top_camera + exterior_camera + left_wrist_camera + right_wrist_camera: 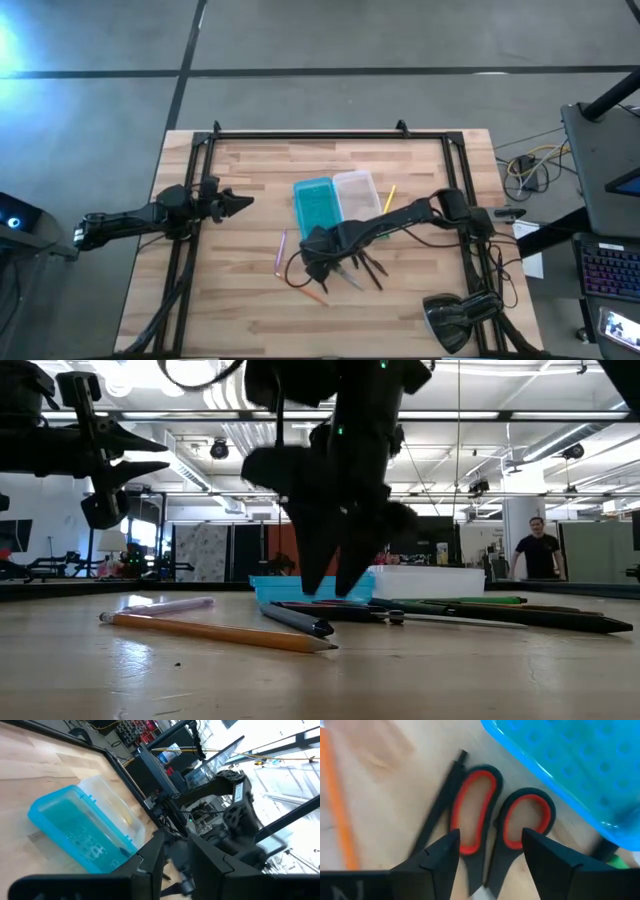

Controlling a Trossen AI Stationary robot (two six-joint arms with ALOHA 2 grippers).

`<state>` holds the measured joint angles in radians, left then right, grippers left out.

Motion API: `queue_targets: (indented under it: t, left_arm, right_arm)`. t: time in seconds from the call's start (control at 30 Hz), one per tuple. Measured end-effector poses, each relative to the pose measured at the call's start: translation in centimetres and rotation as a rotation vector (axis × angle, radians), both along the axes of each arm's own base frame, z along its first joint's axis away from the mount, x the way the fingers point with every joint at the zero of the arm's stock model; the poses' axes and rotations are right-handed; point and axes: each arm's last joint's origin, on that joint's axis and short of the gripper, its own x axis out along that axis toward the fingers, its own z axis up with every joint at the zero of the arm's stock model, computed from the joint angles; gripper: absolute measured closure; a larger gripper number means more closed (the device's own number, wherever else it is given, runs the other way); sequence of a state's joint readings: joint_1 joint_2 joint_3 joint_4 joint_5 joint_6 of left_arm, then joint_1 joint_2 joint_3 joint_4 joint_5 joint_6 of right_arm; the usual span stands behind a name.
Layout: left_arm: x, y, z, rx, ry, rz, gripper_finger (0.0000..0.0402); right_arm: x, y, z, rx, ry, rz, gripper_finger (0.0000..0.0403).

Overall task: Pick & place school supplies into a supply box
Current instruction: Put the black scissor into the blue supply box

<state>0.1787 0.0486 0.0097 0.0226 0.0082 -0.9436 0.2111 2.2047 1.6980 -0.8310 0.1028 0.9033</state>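
Right gripper point(490, 850) low over the scissors point(492, 827), its 2 fingers spread wide astride the red handles, gripping nothing.

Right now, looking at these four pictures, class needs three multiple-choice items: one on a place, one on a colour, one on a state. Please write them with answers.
1. Where is the right gripper?
A. above the scissors
B. inside the box
C. off the table

2. What colour is the box lid?
A. red
B. teal-blue
C. black

3. How do the right gripper's fingers stand?
A. clamped on a pencil
B. apart, holding nothing
C. shut on the lid

Answers: 1 A, its wrist view looks down on the red handles. 2 B, the high view shows it. 3 B, a gap shows between them over the scissors.
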Motion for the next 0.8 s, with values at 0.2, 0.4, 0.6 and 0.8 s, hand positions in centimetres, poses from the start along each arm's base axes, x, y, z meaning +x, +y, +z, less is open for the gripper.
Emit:
queue_targets:
  t: [0.2, 0.4, 0.6, 0.8]
  left_arm:
    - [0.0, 0.0, 0.0, -0.028, -0.006, 0.001, 0.0331]
    - [0.0, 0.0, 0.0, -0.028, -0.006, 0.002, 0.0331]
    - [0.0, 0.0, 0.0, -0.028, -0.008, 0.002, 0.0331]
    - [0.0, 0.0, 0.0, -0.028, -0.008, 0.002, 0.0331]
  right_arm:
    - [0.5, 0.1, -1.6, -0.028, 0.021, -0.011, 0.0212]
    - [0.8, 0.1, -2.5, -0.065, 0.04, -0.02, 0.0222]
    - [0.4, 0.2, -3.5, -0.083, 0.091, -0.04, 0.0272]
    - [0.0, 0.8, -3.5, -0.09, 0.115, -0.013, 0.0339]
